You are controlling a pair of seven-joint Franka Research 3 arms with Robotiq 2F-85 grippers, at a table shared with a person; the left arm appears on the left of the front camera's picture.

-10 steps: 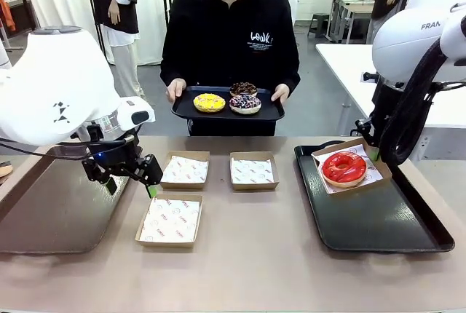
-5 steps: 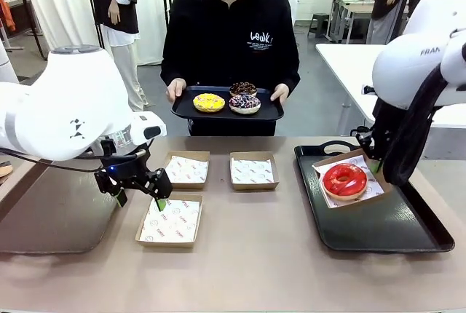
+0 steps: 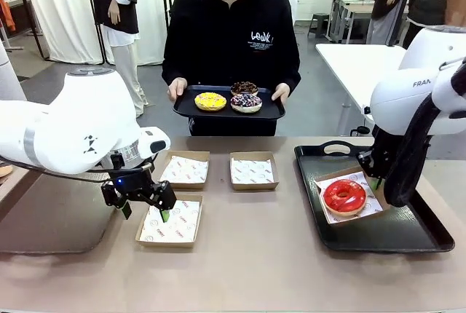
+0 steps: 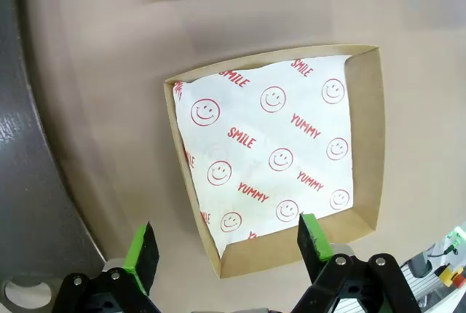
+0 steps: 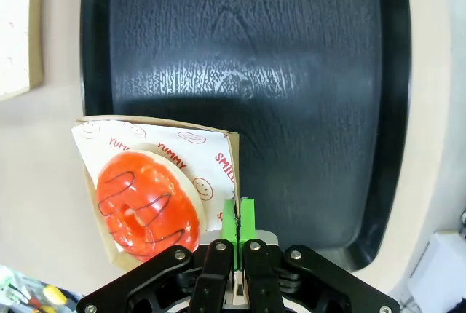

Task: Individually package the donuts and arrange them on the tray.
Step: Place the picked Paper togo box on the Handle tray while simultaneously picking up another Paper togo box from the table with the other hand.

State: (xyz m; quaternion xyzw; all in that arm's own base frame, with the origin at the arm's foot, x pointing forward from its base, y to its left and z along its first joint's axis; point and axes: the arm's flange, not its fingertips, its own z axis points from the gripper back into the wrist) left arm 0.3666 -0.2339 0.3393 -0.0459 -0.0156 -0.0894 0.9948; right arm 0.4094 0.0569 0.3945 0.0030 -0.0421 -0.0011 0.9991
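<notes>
Tray [image 3: 397, 234], right pincer [image 5: 238, 216] clamping box [image 5: 234, 164], donut [image 5: 145, 204] beside

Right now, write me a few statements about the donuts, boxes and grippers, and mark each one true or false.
1. The red donut lies in a box on the black tray. True.
2. The right gripper is open. False: it is shut on that box's wall.
3. The left gripper is open over the near empty box. True.
4. The person's tray carries two donuts. False: it carries three, a yellow donut, a sprinkled donut and a dark donut.
</notes>
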